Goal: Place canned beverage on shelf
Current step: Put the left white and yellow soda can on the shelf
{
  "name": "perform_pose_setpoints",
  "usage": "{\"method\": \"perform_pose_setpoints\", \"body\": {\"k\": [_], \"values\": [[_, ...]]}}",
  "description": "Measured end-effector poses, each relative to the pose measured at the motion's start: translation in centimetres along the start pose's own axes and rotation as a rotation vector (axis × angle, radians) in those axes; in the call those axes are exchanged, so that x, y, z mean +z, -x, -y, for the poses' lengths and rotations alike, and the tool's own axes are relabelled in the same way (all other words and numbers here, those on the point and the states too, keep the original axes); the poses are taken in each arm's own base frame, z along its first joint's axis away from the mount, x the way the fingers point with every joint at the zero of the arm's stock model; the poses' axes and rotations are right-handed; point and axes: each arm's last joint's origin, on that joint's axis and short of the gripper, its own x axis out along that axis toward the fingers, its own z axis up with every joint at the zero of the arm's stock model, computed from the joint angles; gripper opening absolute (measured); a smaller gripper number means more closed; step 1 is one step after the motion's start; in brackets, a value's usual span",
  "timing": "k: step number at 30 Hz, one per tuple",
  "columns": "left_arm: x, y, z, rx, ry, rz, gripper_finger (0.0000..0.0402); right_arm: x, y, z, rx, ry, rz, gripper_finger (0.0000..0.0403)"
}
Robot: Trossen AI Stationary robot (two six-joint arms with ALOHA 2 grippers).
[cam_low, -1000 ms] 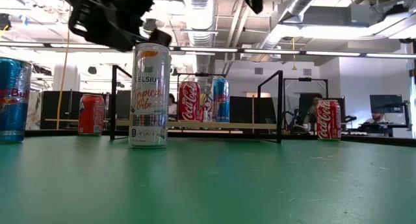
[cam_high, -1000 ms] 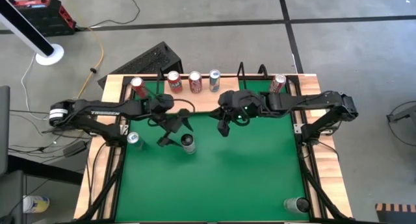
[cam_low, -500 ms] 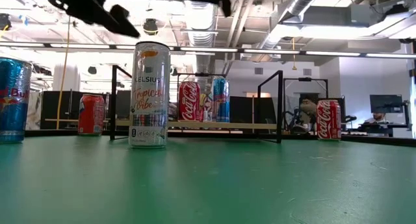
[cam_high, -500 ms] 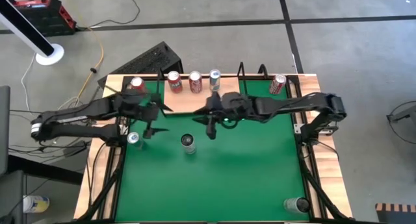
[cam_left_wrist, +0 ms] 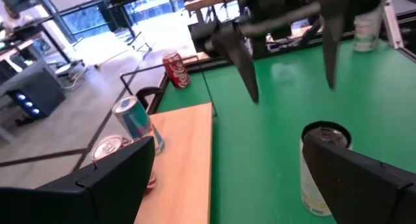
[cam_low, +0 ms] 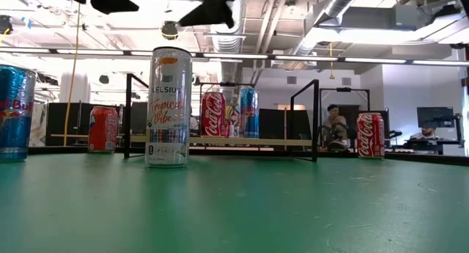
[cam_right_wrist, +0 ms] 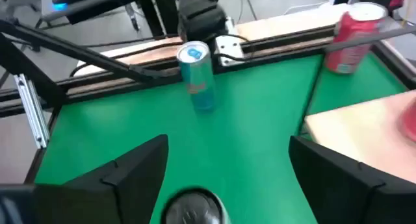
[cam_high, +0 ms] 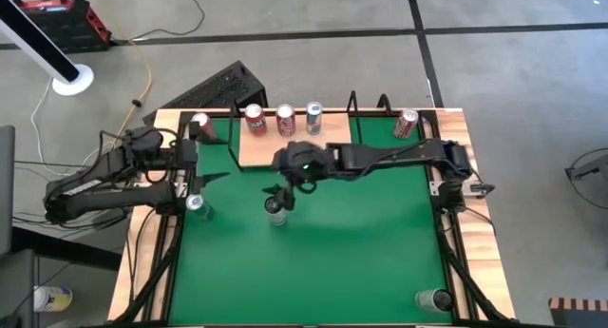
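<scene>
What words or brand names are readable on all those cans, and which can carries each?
"ELSIU", "Tropical Vibe": tall white can standing on the green table.
"Coca-Cola" script: red can on the shelf, and red can at far right.
"Bu": blue can at far left.
Small print on the white can: too small to read.

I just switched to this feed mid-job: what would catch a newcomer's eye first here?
The tall white Celsius can stands alone on the green table, with the right end effector open just above it. Behind it, the light-wood shelf already carries three cans along its back edge. The left end effector, open, waits near the table's left edge by a blue Red Bull can.
</scene>
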Motion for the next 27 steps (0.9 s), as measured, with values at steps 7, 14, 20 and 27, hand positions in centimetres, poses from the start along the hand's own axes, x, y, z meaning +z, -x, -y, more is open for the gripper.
{"method": "perform_pose_setpoints", "body": {"k": [7, 14, 20, 27], "values": [[-0.1, 0.0, 0.2, -0.069, -0.030, 0.010, 0.0377, -0.8, -1.5, -1.5, 0.009, -0.026, -0.090, 0.0365], [-0.1, 0.0, 0.3, -0.098, -0.050, 0.019, 0.0377, -1.2, -1.5, -2.1, -0.013, 0.022, -0.115, 0.0366], [-0.1, 0.0, 0.3, -0.099, -0.053, 0.020, 0.0377, -2.0, -1.4, -1.9, -0.027, 0.079, -0.200, 0.0366], [-0.1, 0.0, 0.3, -0.099, -0.069, 0.019, 0.0377, -2.1, -1.4, -2.2, -0.017, 0.108, -0.196, 0.0366]]}}
